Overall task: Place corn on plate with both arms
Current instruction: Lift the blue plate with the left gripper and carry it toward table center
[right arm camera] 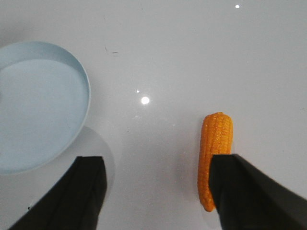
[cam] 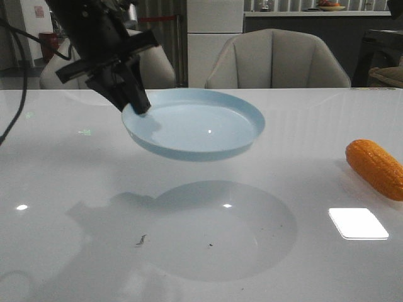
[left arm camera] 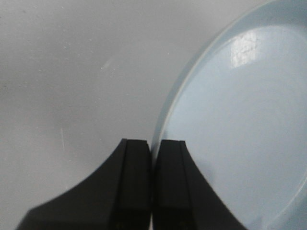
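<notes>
The pale blue plate (cam: 195, 126) hangs tilted above the white table, its shadow below it. My left gripper (cam: 140, 107) is shut on the plate's left rim (left arm camera: 160, 120), one finger on each side of the edge. The orange corn (cam: 375, 167) lies on the table at the far right. In the right wrist view the corn (right arm camera: 214, 148) lies under one finger of my right gripper (right arm camera: 156, 165), which hovers open and holds nothing. The plate (right arm camera: 38, 103) also shows in that view, off to the side. The right gripper itself is out of the front view.
A bright rectangular reflection (cam: 357, 223) lies on the glossy white table (cam: 75, 189) near the front right. Small dark specks (cam: 142, 239) mark the table under the plate. Two beige chairs (cam: 277, 60) stand behind the table's far edge.
</notes>
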Available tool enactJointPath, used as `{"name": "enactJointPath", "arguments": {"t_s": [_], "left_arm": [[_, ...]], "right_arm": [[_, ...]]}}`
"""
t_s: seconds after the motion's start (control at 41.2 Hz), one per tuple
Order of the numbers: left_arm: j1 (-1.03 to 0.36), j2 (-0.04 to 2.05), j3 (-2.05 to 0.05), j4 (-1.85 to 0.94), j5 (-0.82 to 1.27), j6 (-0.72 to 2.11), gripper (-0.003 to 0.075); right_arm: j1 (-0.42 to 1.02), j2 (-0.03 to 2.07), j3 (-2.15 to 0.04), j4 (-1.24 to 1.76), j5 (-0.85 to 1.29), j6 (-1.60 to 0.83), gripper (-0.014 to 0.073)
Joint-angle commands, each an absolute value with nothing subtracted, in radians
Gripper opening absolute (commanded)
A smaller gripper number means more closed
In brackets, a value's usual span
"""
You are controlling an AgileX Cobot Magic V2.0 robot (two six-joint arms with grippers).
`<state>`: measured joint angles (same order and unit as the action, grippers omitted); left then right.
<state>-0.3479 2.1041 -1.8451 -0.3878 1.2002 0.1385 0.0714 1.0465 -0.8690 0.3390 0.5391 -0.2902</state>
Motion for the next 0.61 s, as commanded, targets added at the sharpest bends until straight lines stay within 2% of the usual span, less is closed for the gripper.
{"name": "enactJointPath", "arguments": {"t_s": [0.0,0.583], "left_arm": [[-0.376,2.078,-1.873,-0.404,1.168,0.124,0.0096],[-0.376,2.156,-1.873,-0.306,1.121,0.105,0.0104]], "right_arm": [[0.073,1.033,-0.905,0.358,0.480,-0.290,0.0559],[0.073,1.033,-0.905,0.358,0.488,-0.290,0.0559]]}}
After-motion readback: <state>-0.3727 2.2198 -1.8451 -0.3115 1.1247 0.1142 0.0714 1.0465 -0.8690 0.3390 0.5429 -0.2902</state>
